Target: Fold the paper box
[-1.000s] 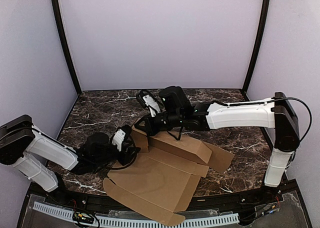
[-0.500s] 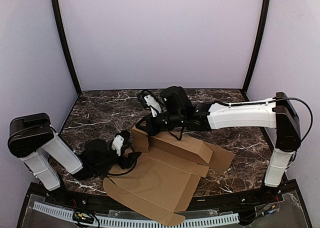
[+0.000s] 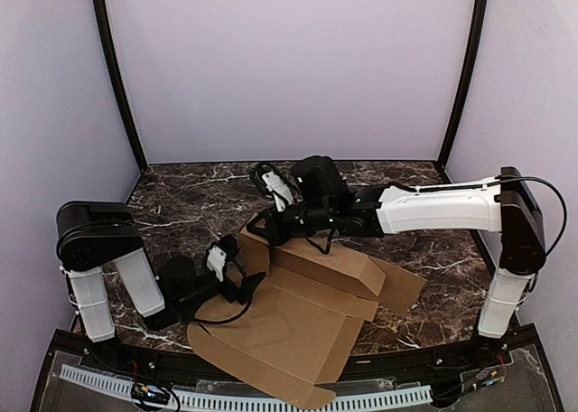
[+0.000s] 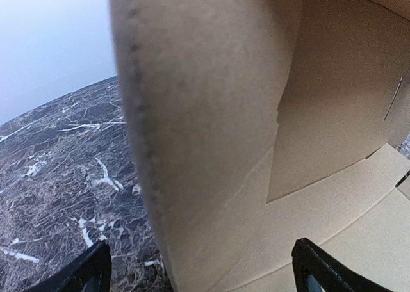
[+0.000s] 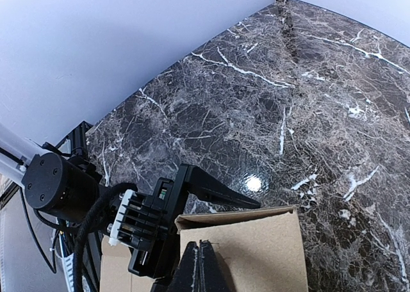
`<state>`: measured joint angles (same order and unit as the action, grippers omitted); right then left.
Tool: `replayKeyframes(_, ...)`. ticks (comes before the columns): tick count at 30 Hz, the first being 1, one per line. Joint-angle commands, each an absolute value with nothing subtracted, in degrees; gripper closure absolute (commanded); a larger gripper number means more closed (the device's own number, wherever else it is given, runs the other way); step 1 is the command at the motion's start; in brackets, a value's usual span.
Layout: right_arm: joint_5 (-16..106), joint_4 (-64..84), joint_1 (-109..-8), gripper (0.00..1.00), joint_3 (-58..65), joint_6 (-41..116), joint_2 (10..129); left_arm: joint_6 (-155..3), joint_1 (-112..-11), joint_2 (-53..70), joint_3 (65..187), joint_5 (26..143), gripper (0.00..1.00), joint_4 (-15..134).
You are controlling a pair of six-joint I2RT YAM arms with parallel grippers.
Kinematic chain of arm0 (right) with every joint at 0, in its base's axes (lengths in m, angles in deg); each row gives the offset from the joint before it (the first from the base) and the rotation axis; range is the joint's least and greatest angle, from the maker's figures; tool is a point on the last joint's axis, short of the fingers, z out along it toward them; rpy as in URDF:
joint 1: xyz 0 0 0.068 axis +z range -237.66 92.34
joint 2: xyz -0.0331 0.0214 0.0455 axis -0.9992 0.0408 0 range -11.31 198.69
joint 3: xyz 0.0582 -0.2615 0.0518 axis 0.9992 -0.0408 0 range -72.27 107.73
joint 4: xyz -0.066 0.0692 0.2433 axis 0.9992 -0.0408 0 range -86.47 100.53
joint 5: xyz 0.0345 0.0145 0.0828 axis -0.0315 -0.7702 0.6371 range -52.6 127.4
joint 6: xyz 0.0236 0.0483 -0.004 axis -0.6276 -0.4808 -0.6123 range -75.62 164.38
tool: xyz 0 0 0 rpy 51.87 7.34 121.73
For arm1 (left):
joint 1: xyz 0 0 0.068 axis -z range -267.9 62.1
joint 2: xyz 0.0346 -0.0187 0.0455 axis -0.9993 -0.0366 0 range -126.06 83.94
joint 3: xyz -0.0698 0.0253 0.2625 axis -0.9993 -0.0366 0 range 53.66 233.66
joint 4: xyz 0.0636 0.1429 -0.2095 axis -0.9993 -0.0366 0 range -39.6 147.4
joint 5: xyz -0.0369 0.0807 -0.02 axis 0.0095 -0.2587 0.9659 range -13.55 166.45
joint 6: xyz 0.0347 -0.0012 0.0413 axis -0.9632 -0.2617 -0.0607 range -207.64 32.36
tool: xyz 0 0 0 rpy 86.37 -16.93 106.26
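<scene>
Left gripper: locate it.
Top view, left of centre: the left gripper sits open at the left edge of the paper box, a raised flap between its fingers.

Left gripper (image 3: 238, 267) jaws gone from half-shut to wide apart. Side flap (image 4: 205, 113) of paper box (image 3: 289, 326) now stands between its fingers (image 4: 83, 276). Gripper has dropped slightly, closer along flap. Behind it, left arm (image 3: 95, 236) elbow has swung in and upright.
</scene>
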<state>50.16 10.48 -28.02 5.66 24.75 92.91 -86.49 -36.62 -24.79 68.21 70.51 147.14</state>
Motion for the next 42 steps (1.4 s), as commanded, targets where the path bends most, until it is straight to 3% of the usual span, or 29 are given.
replayKeyframes(1,49.1,4.6,-27.5,1.00,4.2,23.8,92.3,-87.3,-36.6,-26.9,70.4,72.6,0.03,150.6)
replayKeyframes(7,48.8,4.5,-27.5,1.00,3.9,23.5,92.2,-86.6,-37.1,-28.7,72.1,73.3,0.11,150.6)
replayKeyframes(11,48.8,4.5,-27.5,1.00,4.1,23.6,92.1,-86.0,-37.8,-29.4,72.7,74.1,0.26,150.6)
replayKeyframes(15,48.8,4.3,-27.4,1.00,4.4,23.6,92.2,-85.4,-38.6,-29.5,72.9,75.1,0.47,150.5)
replayKeyframes(21,48.7,4.3,-27.4,1.00,4.5,23.4,92.4,-85.2,-39.3,-30.0,73.3,75.7,0.93,150.1)
replayKeyframes(23,48.7,4.3,-27.3,1.00,4.4,23.4,92.3,-85.2,-39.4,-30.0,73.4,75.7,0.99,150.5)
replayKeyframes(28,48.5,4.4,-27.2,1.00,4.2,23.3,92.2,-85.1,-39.4,-29.8,73.8,75.6,0.96,150.4)
replayKeyframes(35,48.4,4.3,-27.2,1.00,4.0,23.4,91.7,-84.8,-39.4,-29.7,74.5,76.3,0.61,148.7)
replayKeyframes(42,48.2,4.4,-27.2,1.00,3.5,23.3,91.5,-86.0,-39.4,-30.3,75.2,76.0,0.35,145.1)
